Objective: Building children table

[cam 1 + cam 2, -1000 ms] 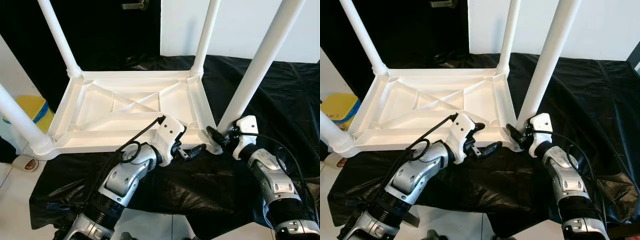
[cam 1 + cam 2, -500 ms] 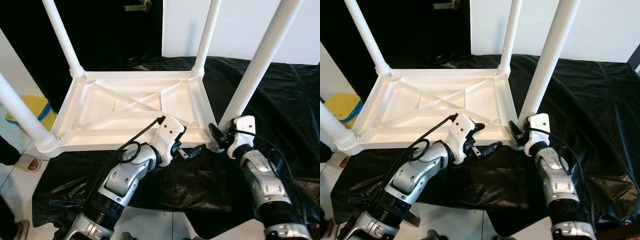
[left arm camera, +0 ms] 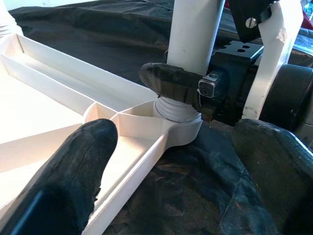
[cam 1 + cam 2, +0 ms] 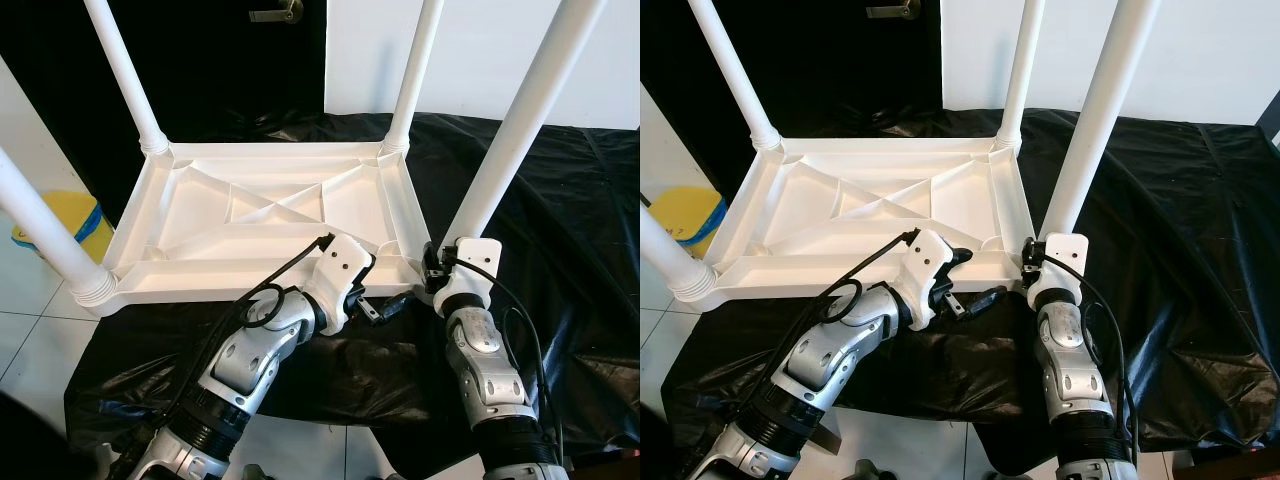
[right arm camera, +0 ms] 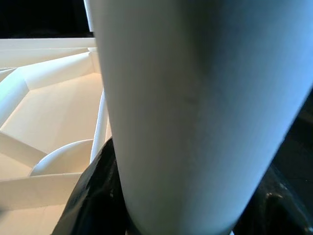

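Nearest, the left arm reaches forward over the black sheet [image 4: 560, 200] that covers the floor. The left gripper [image 4: 385, 305] hovers at the near right corner of the table [image 4: 260, 215], its fingers [image 3: 78, 166] spread apart and holding nothing; in the left wrist view one finger lies over the table's near rim and the other over the sheet.

Just beside it, the right gripper [image 4: 437, 268] is clamped on the base of the near right leg [image 4: 510, 140], right above the threaded collar where the leg meets the corner socket. In the left wrist view one black finger [image 3: 171, 81] wraps across the front of the leg. In the right wrist view the leg [image 5: 195, 107] stands between the black fingers.

The table lies upside down on the sheet, its ribbed underside up. All four white legs stand up from the corners: near left leg [image 4: 45, 230], far left leg [image 4: 125, 75], far right leg [image 4: 415, 70].

Left of the table, a yellow object [image 4: 75, 220] sits on the white tile floor [image 4: 30, 350]. Behind are a dark door [image 4: 200, 60] with a handle and a white wall [image 4: 470, 50].
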### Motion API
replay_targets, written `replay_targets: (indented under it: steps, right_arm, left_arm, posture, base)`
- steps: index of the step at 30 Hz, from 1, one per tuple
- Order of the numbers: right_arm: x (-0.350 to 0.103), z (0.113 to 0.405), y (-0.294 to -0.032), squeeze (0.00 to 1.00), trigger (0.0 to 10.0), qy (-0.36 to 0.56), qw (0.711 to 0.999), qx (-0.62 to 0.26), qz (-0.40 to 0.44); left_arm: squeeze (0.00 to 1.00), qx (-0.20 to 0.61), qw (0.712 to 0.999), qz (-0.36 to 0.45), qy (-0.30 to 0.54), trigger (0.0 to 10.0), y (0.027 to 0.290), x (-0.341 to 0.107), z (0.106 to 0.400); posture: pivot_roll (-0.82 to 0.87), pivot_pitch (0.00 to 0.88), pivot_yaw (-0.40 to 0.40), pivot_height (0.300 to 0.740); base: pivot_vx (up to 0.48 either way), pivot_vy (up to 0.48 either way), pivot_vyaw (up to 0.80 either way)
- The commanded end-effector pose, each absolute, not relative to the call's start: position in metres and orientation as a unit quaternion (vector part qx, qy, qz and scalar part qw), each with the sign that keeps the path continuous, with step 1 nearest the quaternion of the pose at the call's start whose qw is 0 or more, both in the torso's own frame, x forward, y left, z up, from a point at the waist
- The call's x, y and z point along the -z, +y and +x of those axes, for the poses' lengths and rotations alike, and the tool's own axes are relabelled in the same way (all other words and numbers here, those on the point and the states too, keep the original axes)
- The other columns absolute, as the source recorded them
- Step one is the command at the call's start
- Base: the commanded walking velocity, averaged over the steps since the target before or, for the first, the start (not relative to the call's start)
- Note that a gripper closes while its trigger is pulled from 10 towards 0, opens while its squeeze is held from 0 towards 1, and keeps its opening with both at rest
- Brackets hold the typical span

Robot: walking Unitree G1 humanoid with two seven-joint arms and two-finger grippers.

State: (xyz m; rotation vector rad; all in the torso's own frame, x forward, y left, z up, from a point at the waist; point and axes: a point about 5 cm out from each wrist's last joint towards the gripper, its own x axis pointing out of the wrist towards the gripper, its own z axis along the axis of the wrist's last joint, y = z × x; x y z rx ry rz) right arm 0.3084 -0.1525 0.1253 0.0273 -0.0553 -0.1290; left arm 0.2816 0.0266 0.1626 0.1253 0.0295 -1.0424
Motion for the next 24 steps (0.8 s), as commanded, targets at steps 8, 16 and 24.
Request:
replay_targets:
  steps: [8,16,24]
  right_arm:
    - [-0.120,0.302,-0.155,1.00,10.0,-0.023,0.998,0.057,0.009]
    - [-0.125,0.298,-0.166,1.00,10.0,-0.042,0.999,-0.016,0.001]
    - [-0.129,0.298,-0.183,0.00,10.0,-0.049,0.993,-0.101,-0.025]
  left_arm:
    - [0.00,0.526,0.848,0.058,0.020,10.0,0.024,-0.157,0.277]
    - [0.00,0.525,0.849,0.058,0.020,10.0,0.024,-0.156,0.276]
    - [0.00,0.529,0.846,0.059,0.020,10.0,0.024,-0.156,0.276]
  posture:
    - [-0.08,0.048,-0.023,0.740]
    - [-0.08,0.044,-0.020,0.740]
    - [-0.09,0.040,-0.013,0.740]
  base:
    - [0.000,0.000,0.00]
    - [0.000,0.000,0.00]
    - [0.000,0.000,0.00]
